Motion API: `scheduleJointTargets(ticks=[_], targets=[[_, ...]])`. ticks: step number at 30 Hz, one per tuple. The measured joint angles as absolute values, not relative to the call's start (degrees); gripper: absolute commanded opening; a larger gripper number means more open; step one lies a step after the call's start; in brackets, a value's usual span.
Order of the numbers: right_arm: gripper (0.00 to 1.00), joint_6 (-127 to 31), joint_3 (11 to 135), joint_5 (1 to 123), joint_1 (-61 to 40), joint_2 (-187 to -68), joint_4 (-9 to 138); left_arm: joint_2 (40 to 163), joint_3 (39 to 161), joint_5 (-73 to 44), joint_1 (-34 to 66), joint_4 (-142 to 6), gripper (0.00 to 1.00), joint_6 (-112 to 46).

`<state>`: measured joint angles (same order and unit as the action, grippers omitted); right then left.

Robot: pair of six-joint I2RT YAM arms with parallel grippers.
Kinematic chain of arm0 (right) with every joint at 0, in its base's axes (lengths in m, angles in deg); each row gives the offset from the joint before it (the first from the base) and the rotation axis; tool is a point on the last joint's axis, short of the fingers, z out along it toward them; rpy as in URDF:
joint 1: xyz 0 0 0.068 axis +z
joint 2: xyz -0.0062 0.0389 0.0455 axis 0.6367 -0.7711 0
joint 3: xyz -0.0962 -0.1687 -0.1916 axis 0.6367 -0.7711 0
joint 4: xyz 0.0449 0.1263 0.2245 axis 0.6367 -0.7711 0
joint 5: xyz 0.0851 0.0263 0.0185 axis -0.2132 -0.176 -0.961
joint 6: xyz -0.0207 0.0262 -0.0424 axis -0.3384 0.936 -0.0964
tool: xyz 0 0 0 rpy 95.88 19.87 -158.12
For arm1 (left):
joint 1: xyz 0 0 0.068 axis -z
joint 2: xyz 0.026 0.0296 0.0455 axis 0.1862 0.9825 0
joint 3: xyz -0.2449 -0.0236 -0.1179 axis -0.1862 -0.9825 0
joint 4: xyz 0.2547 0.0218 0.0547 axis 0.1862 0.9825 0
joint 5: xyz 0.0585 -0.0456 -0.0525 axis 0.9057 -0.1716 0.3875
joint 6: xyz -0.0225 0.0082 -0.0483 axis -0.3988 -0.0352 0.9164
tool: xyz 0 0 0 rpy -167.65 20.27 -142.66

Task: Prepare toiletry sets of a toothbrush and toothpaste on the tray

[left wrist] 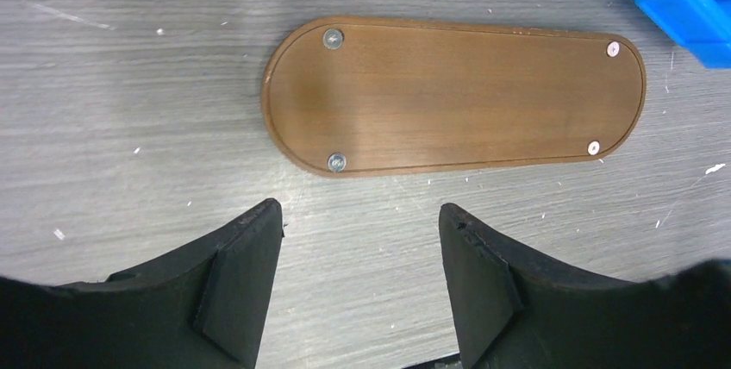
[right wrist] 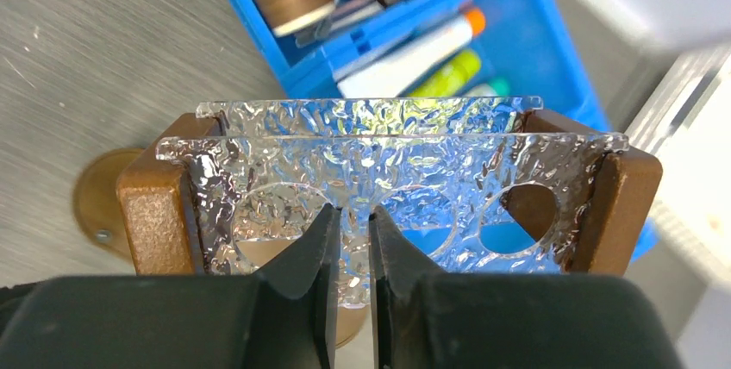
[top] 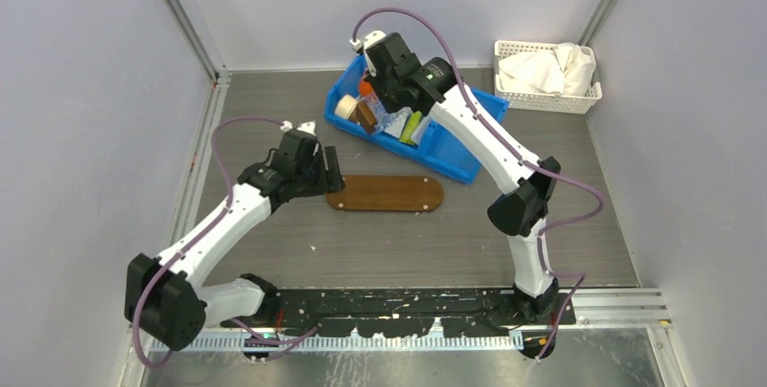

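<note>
left gripper (left wrist: 358, 222) hangs over the table (left wrist: 129, 128), released, its jaws spread wide. the tray (left wrist: 457, 97) lies flat on the table just ahead of its fingertips, long axis crosswise to them. right gripper (right wrist: 349, 218) is clenched on a clear textured rack (right wrist: 388, 162) with brown wooden ends, held over the blue bin (right wrist: 539, 15). the toothpaste (right wrist: 414, 54) tubes lie in a bin compartment beyond the rack, apart from the tray.

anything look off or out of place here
Nothing spilled or broken. The right end effector is clamped on a clear textured rack with brown ends, held up near the blue bin.
</note>
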<state>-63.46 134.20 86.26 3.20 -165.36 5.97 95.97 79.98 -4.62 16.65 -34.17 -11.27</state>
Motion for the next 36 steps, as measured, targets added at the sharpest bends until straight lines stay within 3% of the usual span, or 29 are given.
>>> scheduleJointTargets(ticks=[10,18,36], targets=[[0.01,-32.1,119.1,97.6,7.2,-154.4,2.0,85.6,80.6,0.0,16.6,-23.9,0.71,-7.2],[0.01,-18.7,110.6,97.9,11.3,-153.5,3.1,81.2,80.6,1.3,16.6,-19.7,0.71,-5.7],[0.01,-14.1,106.7,89.5,10.6,-164.5,4.3,80.1,79.0,1.6,16.6,-18.0,0.71,-5.0]])
